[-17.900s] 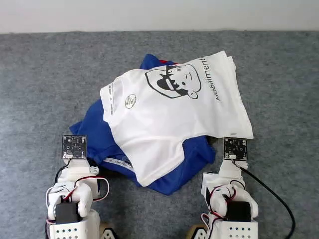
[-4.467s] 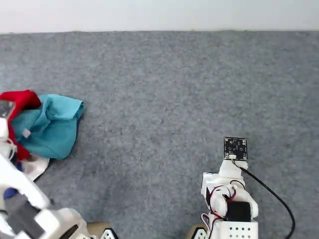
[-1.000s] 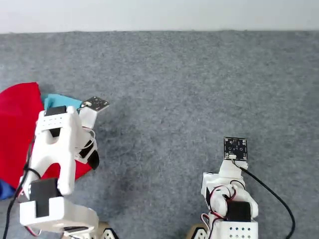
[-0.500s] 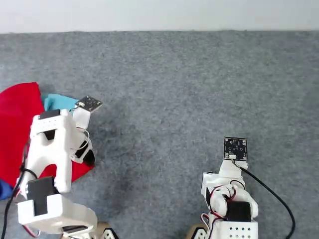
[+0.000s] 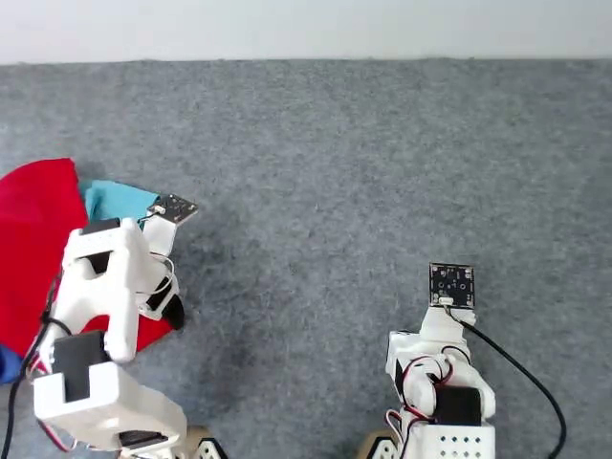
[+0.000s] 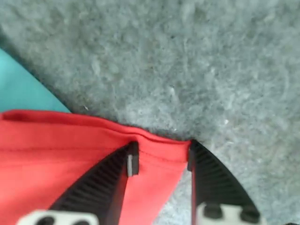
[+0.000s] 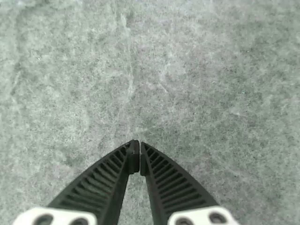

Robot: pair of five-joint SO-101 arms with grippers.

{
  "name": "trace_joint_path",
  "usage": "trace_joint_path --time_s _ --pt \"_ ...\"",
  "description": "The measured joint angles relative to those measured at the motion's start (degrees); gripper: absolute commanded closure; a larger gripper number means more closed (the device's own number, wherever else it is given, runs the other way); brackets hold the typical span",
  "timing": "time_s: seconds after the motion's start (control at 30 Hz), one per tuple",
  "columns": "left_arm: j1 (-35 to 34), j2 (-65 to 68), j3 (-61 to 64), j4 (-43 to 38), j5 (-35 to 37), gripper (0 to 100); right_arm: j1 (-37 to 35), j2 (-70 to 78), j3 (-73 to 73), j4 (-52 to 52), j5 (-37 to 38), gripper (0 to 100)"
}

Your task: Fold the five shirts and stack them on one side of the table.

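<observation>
**End effector status: left end effector (image 6: 161, 157) apart over a red shirt (image 6: 70, 154) hem, right end effector (image 7: 136, 157) together on nothing**

- desk (image 5: 335, 163): grey, carpet-like top. All cloth sits at its left side.
- left arm (image 5: 100, 287): swung out to the left and leaning over the cloth pile, with its wrist above the pile's right edge.
- right arm (image 5: 442, 382): tucked back at the near edge, well apart from the shirts. A black cable (image 5: 521, 373) runs off its wrist to the right.
- red shirt: biggest piece, spread flat against the left edge of the high view and partly under the left arm.
- teal shirt (image 5: 115, 199): pokes out from under the red shirt on the far right side of the pile, just beside the left wrist.
- blue cloth (image 5: 6, 365): a small bit at the left edge, below the red shirt. Can't tell how it lies.
- left end effector: fingers (image 6: 127, 165) spread, tips down on the red shirt. The hem corner lies in the gap and grey desk starts right past it. Not clamped.
- right end effector: tips touching, pointing at bare desk.
</observation>
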Motion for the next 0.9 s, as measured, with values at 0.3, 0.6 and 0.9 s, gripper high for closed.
trace_joint_path --time_s 0.3,0.6,0.9 --pt "-0.7 5.6 -6.8 4.1 0.1 99 0.0 0.0 0.0 0.0 0.0 98.4" --pt "-1.2 -8.1 -14.0 11.4 0.2 99 0.0 0.0 0.0 0.0 0.0 98.4" --pt "-1.3 -30.0 -32.0 13.3 9.0 99 0.0 0.0 0.0 0.0 0.0 98.4"
